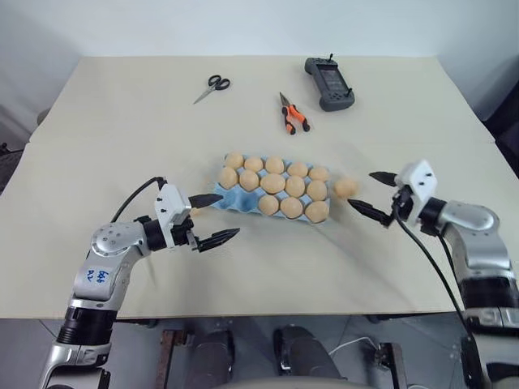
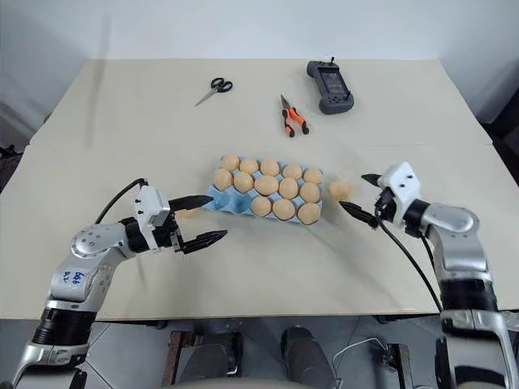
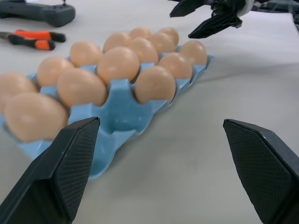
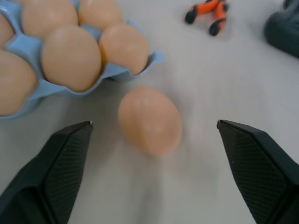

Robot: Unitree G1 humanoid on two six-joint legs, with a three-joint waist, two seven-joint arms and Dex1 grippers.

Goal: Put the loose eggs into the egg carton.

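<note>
**Two eggs loose beside the carton, both pincers spread**

Nearest the head camera: left pincer (image 1: 212, 219), fingers spread wide and empty, held well clear of the worktop at the carton's 8 o'clock corner. Its upper finger lies across that corner; contact cannot be judged. Right pincer (image 1: 375, 194) also spread and empty, pointing at one loose egg (image 1: 346, 188) from 3 o'clock, the egg sitting between its fingertips' line of approach but not yet inside them.

Egg carton (image 1: 219, 199), light blue, sits mid-worktop (image 1: 122, 121), most cups filled. An empty cup shows at the corner nearest the left pincer. One loose egg rests on the worktop just off the carton's 3 o'clock end, close but apart; the other is partly hidden behind the left pincer.

Handling, my judgement: egg is light, rigid, thin-shelled, smooth, so it will crack under a hard squeeze and slide out of a slack one. It will also roll if nudged. Best hold across the short middle, pads square on opposite sides of the widest girth, closing gently. Carton looks light; it may skid when an egg is pressed in.

Off-task at 12 o'clock: scissors (image 1: 212, 86), orange-handled pliers (image 1: 292, 113), dark handheld controller (image 1: 329, 83).
</note>
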